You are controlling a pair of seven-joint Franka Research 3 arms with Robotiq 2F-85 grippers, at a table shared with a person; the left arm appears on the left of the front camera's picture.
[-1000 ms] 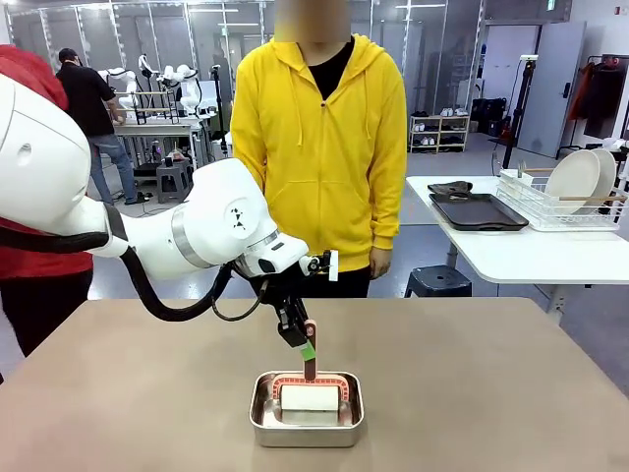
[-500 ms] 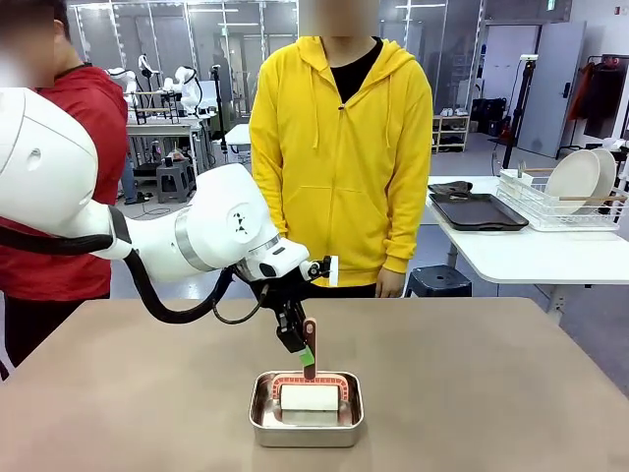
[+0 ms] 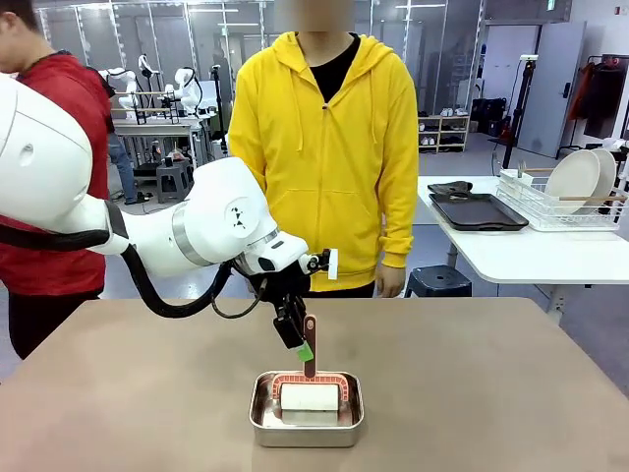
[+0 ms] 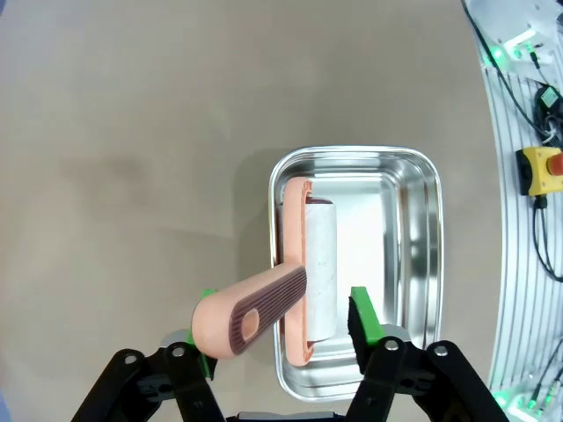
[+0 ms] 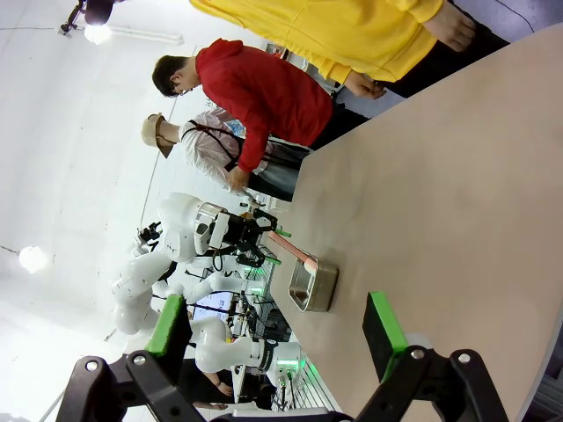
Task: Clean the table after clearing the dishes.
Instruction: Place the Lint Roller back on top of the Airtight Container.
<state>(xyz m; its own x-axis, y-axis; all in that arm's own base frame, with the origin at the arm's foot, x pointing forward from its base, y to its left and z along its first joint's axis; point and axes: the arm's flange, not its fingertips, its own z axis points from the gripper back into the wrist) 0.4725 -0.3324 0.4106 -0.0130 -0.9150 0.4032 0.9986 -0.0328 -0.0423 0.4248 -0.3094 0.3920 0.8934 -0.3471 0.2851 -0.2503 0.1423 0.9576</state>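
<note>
**A:** A workshop with a side table (image 3: 531, 258) on the right, carrying a rack (image 3: 570, 208) with plates (image 3: 575, 177) and a dark tray (image 3: 479, 210). Our own table (image 3: 472, 383) shows bare brown all round, apart from the steel pan (image 3: 307, 421) near the middle of the near edge. A person in yellow (image 3: 319, 157) stands at the far side.

**B:** And the cleaning tool?

**A:** A roller (image 4: 319, 272) lying in the pan, its white drum in a salmon frame, with the handle (image 4: 249, 309) sticking up and out over the pan's rim.

**B:** How will it handle?

**A:** Light, I'd judge, and the plastic handle looks stiff, with ribs that should help grip. The drum may turn freely, so the handle is the place to take hold, near its middle. The pan is loose and may slide or lift if the roller catches on its rim.

**B:** The left hand (image 4: 280, 318)?

**A:** Wide open, a green pad on either side of the handle, gripping nothing. Whether a pad touches it, I cannot tell.

**B:** The right hand (image 5: 277, 332)?

**A:** Open and empty too, well apart from the pan, over the bare table.
</note>
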